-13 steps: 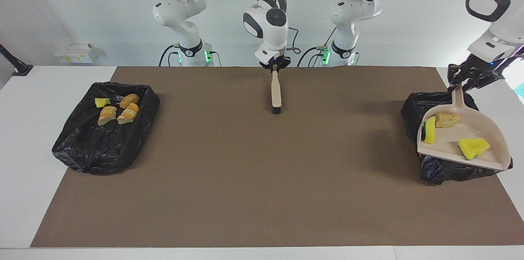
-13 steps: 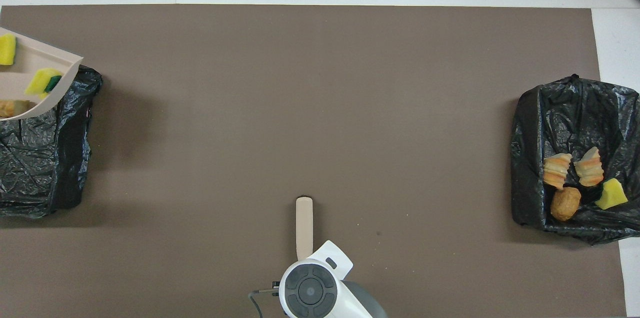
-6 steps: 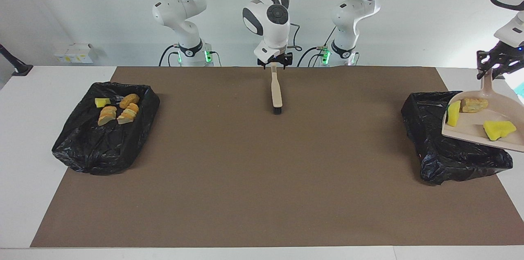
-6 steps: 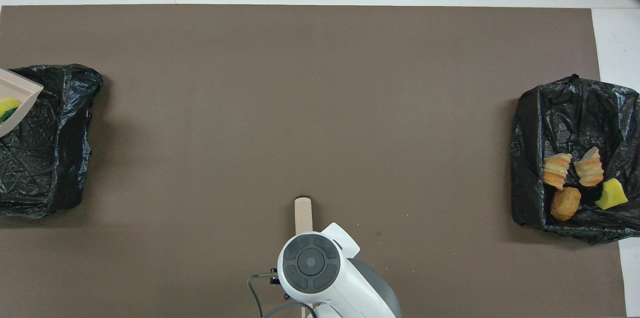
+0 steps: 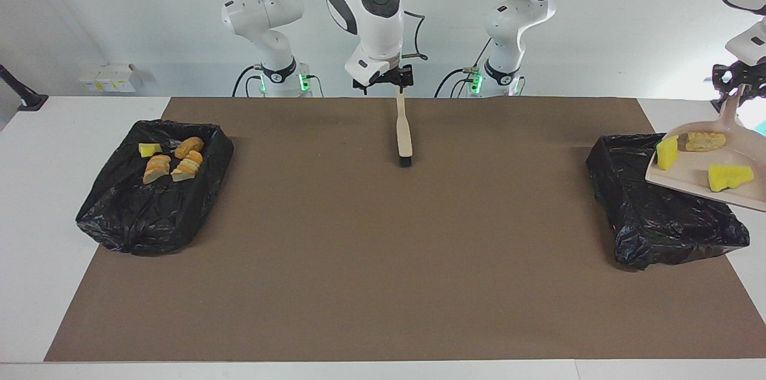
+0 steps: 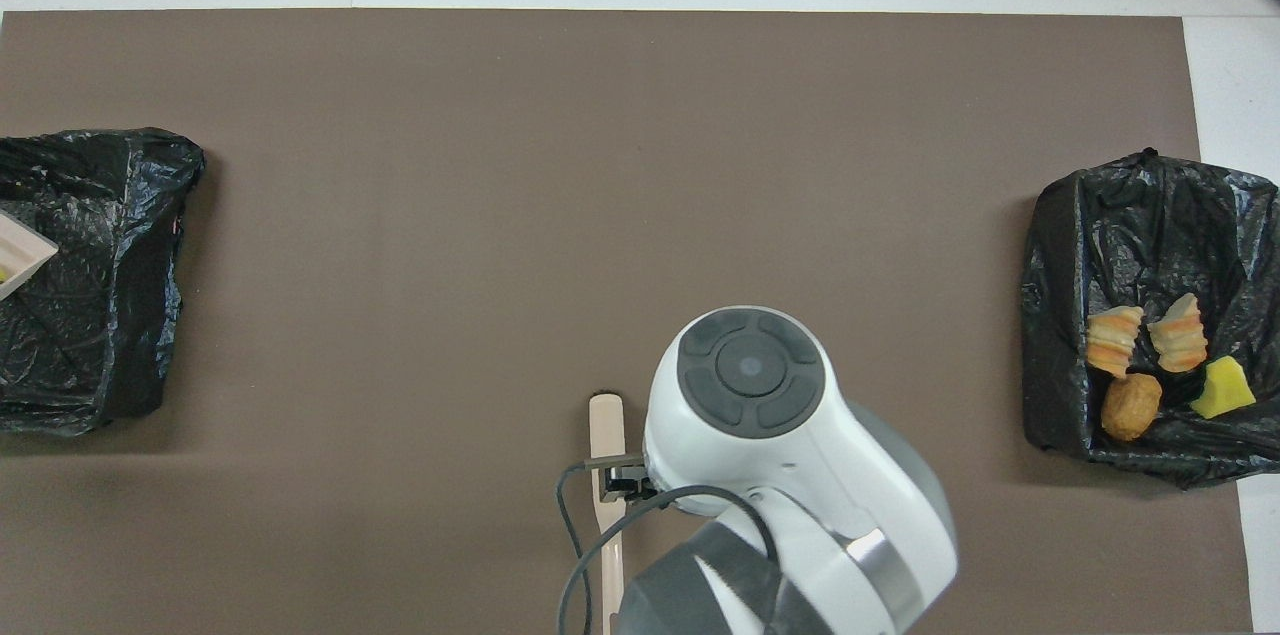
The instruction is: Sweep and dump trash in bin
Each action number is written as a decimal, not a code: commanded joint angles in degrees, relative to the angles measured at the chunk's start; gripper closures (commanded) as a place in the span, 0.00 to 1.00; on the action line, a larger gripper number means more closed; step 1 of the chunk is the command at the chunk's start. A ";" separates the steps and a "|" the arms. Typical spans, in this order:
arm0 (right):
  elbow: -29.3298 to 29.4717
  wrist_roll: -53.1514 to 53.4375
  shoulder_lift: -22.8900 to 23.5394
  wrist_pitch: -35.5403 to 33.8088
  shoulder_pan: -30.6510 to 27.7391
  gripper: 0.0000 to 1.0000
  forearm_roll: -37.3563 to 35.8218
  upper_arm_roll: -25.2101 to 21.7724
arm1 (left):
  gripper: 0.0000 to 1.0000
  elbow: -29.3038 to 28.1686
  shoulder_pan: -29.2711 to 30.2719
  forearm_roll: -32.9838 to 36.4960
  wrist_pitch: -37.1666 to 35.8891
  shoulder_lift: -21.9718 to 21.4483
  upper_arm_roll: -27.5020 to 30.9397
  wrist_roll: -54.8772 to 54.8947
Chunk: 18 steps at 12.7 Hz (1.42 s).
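Note:
A beige dustpan [image 5: 688,179] hangs tilted over the black-lined bin [image 5: 652,218] at the left arm's end of the table, and my left gripper [image 5: 737,78] is shut on its handle. In the pan lie three pieces of trash: a yellow sponge [image 5: 666,152], a tan piece [image 5: 705,140] and another yellow sponge [image 5: 730,177]. Only a corner of the dustpan [image 6: 20,255] shows in the overhead view. The beige brush [image 5: 404,131] lies flat on the brown mat near the robots. High above the brush, my right gripper [image 5: 384,82] hangs open.
A second black-lined bin [image 5: 149,212] at the right arm's end holds several scraps, among them bread-like pieces [image 6: 1113,340] and a yellow chunk [image 6: 1220,388]. The brown mat [image 5: 383,260] covers most of the white table. My right arm's body [image 6: 750,385] looms over the brush [image 6: 606,425].
My right gripper opened, left the brush on the mat and rose. My left gripper lifted the loaded dustpan and carried it outward toward the left arm's end of the table.

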 commanded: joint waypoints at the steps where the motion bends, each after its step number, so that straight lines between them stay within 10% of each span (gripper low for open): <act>1: 4.50 -7.63 0.64 -3.73 -5.23 0.00 -1.67 0.60 | 1.00 -0.17 0.32 5.29 1.80 0.55 -0.15 2.22; 13: 9.88 -22.14 -0.33 -7.00 -18.69 0.00 -11.78 0.08 | 1.00 0.71 -6.18 30.07 3.91 1.70 -0.50 2.93; 18: 13.74 -23.65 0.46 -6.39 -21.06 0.00 -14.68 -7.65 | 1.00 2.03 -9.69 39.47 3.30 2.66 -0.77 2.93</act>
